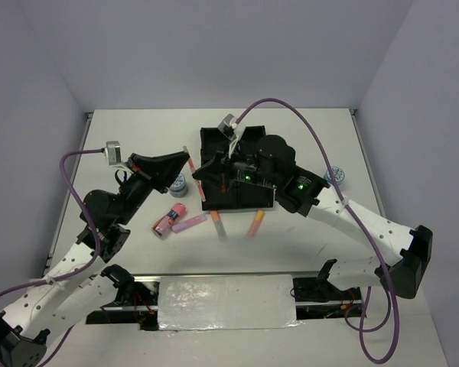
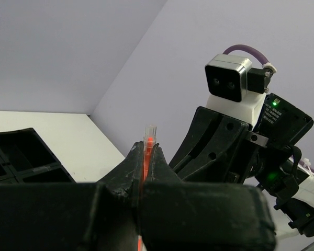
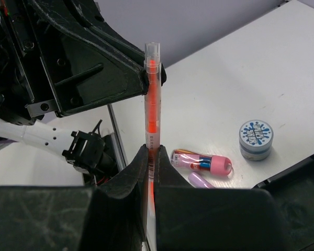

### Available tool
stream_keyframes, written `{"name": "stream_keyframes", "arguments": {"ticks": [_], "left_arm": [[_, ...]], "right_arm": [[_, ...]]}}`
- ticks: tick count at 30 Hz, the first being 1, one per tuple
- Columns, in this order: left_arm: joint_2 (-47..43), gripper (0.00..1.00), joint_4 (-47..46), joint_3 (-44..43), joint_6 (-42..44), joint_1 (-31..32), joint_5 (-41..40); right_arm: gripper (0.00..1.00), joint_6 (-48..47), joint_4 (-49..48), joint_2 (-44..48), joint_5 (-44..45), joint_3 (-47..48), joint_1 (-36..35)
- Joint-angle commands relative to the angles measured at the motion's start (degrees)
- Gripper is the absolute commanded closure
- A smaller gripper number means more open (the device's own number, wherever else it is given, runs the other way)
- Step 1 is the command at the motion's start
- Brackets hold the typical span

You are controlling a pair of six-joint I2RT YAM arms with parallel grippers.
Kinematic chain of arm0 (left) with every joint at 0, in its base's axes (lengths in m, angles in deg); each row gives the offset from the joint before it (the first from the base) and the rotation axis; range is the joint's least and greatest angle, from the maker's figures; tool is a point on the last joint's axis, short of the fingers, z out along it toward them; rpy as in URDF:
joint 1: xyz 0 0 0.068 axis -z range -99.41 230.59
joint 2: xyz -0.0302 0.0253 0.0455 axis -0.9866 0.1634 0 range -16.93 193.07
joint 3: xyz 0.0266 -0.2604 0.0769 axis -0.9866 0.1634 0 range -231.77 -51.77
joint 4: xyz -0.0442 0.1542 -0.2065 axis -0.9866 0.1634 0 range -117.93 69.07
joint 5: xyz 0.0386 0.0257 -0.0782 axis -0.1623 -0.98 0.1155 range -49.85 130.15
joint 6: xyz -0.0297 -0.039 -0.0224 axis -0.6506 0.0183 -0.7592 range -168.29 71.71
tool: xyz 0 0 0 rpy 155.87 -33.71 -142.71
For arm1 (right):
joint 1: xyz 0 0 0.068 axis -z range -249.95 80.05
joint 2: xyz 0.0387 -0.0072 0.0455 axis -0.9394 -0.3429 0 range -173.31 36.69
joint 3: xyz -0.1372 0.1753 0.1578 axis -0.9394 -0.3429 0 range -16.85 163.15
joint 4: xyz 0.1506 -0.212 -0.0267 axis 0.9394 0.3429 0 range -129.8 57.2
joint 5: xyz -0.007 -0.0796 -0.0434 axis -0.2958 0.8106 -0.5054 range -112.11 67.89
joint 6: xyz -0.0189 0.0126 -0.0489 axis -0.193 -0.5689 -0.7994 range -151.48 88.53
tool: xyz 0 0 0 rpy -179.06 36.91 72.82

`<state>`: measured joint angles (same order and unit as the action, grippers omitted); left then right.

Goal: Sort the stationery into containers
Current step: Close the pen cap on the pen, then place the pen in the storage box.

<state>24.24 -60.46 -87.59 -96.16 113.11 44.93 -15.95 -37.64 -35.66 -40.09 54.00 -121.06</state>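
Both grippers pinching one thin orange pen (image 1: 190, 164) above white table (image 1: 122, 138).
From above: pen at black tray (image 1: 214, 141) left side, pale purple walls (image 1: 214, 46) around. Left wrist: left gripper (image 2: 145, 157) squeezing pen (image 2: 148, 137), walls (image 2: 68, 52) behind. Right wrist: right gripper (image 3: 150, 162) squeezing it lower down, small jar (image 3: 256, 139) on table.

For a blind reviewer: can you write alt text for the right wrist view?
The right gripper is shut on a thin orange pen running up the frame, with the left gripper pinching it near its top. Behind on the white table lie a pink tube, a purple marker and a small jar.
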Motion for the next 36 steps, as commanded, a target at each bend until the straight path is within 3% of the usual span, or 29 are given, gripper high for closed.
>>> {"name": "stream_keyframes", "arguments": {"ticks": [1,5,6,9,12,13,14,15,21,25,28,29,32,36], "left_arm": [[1.5,1.00,13.8,1.7,0.4,3.4,14.5],[0.7,0.97,15.7,0.6,1.6,3.4,13.2],[0.8,0.87,16.2,-0.4,2.3,3.4,13.1],[0.3,0.73,17.6,-1.3,2.6,3.4,11.8],[-0.2,0.45,18.2,-2.2,2.5,3.4,10.3],[-0.6,0.23,18.6,-3.2,2.5,3.4,9.0],[-0.6,0.07,18.8,-3.8,2.4,3.4,8.2],[-0.7,0.01,19.3,-5.0,2.4,3.4,6.8],[0.3,0.01,20.8,-10.9,4.2,3.4,2.9],[0.5,0.01,33.3,-15.8,7.2,3.4,-4.5],[-0.2,0.01,45.1,-20.1,9.5,3.4,-18.5],[-0.2,0.01,52.8,-21.1,9.9,3.4,-27.0],[0.8,0.01,66.8,-24.7,10.5,3.4,-40.3],[-1.0,0.01,72.0,-24.1,14.6,3.4,-44.3]], "right_arm": [[1.00,-1.6,-23.0,2.0,0.6,4.7,1.3],[1.00,-2.3,-23.8,2.1,0.4,0.6,1.1],[1.00,-2.2,-24.3,2.3,0.6,-1.6,1.1],[1.00,-1.8,-24.8,3.1,0.8,-4.1,1.1],[1.00,-1.7,-24.4,3.7,2.2,-6.1,0.9],[1.00,-1.6,-24.2,3.7,2.9,-6.9,1.1],[1.00,-1.7,-23.7,3.5,4.0,-7.1,1.1],[1.00,-1.8,-23.6,3.3,4.8,-8.1,1.1],[1.00,-1.8,-22.0,0.6,10.9,-10.5,2.5],[1.00,-3.5,-14.8,-1.8,16.6,-7.9,4.4],[1.00,-6.8,-0.9,-6.6,23.7,0.8,5.1],[1.00,-7.6,2.3,-9.2,25.0,2.8,5.4],[1.00,-9.7,8.9,-13.4,27.6,6.6,6.4],[1.00,-11.8,12.0,-18.4,28.3,7.0,7.2]]}}
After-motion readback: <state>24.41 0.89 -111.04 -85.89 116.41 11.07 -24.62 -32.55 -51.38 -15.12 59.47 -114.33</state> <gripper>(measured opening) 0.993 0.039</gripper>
